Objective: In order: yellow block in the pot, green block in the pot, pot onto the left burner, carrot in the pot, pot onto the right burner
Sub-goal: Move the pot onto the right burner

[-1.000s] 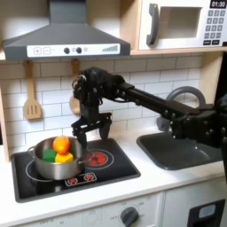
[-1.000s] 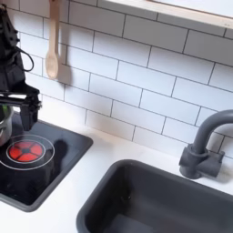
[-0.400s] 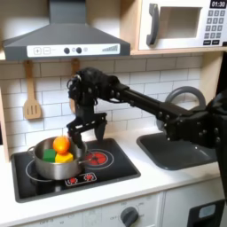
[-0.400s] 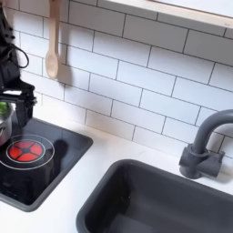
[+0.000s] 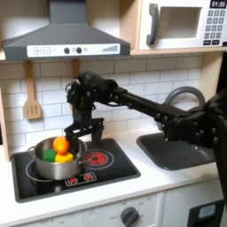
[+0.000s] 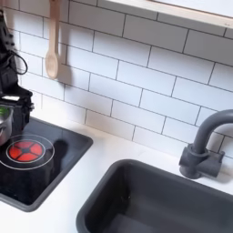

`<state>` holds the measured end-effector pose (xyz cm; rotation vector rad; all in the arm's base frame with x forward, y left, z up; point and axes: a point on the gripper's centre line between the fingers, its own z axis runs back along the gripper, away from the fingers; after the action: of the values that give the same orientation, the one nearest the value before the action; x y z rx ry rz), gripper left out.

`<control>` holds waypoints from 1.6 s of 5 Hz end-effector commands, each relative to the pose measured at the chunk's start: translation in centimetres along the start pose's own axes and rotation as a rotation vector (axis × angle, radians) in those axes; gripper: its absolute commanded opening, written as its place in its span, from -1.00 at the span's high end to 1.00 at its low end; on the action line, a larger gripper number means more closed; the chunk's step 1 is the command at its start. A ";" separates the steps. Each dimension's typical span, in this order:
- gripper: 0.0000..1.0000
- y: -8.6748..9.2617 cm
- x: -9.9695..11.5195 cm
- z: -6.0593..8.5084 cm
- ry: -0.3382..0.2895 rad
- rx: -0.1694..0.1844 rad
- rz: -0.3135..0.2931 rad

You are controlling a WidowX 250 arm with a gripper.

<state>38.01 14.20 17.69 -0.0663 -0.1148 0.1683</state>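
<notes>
The silver pot (image 5: pixel 44 165) stands on the cooktop at the first exterior view's left, covering the burner beneath it. Inside it lie the orange carrot (image 5: pixel 60 144), the yellow block (image 5: pixel 65 157) and the green block (image 5: pixel 49 155). My gripper (image 5: pixel 81 134) hangs open just above the pot's right rim, holding nothing. To the pot's right a burner (image 5: pixel 96 159) of red rings lies bare. In the second exterior view that burner (image 6: pixel 25 150) has a bright red centre, and the pot (image 6: pixel 3 125) and my gripper (image 6: pixel 13 106) sit at the left edge.
The black cooktop (image 5: pixel 120 168) sits in a white counter. A grey sink (image 6: pixel 155 196) with a faucet (image 6: pixel 202 146) lies to the right. A wooden spoon (image 6: pixel 53 41) hangs on the tiled wall, and a range hood (image 5: pixel 66 35) is overhead.
My gripper has barely moved in the first exterior view, and is still over the pot's right rim. It stays open. The pot and its contents have not moved.
</notes>
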 end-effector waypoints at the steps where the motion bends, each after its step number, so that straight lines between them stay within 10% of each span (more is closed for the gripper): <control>1: -1.00 0.2 -0.2 -0.8 0.017 0.009 0.004; 2: 1.00 0.1 -0.3 -0.9 0.013 0.002 0.008; 8: 1.00 -3.3 -1.1 -2.3 0.046 -0.012 -0.089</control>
<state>37.65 10.90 15.73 -0.0709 -0.0746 0.0819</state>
